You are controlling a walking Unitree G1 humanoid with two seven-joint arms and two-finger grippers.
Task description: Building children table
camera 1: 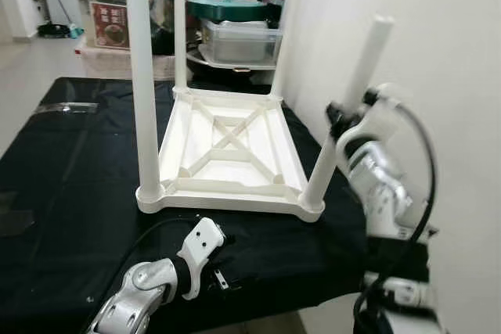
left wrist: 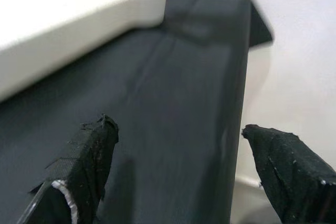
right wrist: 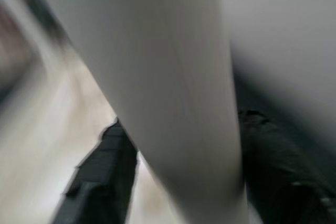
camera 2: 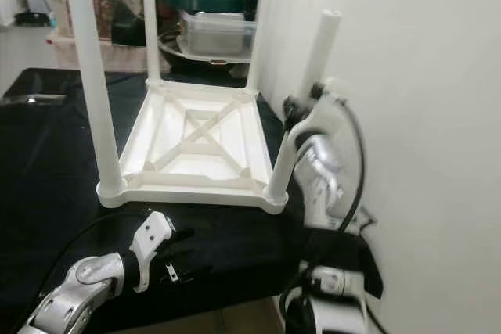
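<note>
A white children's table lies upside down on a black-covered worktop, with its legs pointing up. My right gripper is open around the near right leg about halfway up; its black fingers are on both sides of the leg. My left gripper is open, low over the black cloth just in front of the tabletop's near rim. Nothing lies between its fingers. The left wrist shows at the worktop's front edge.
A white wall stands close on the right, just past the worktop's edge. Behind the worktop are stacked storage boxes and a green-lidded pot. A strip of clear tape is stuck on the cloth at far left.
</note>
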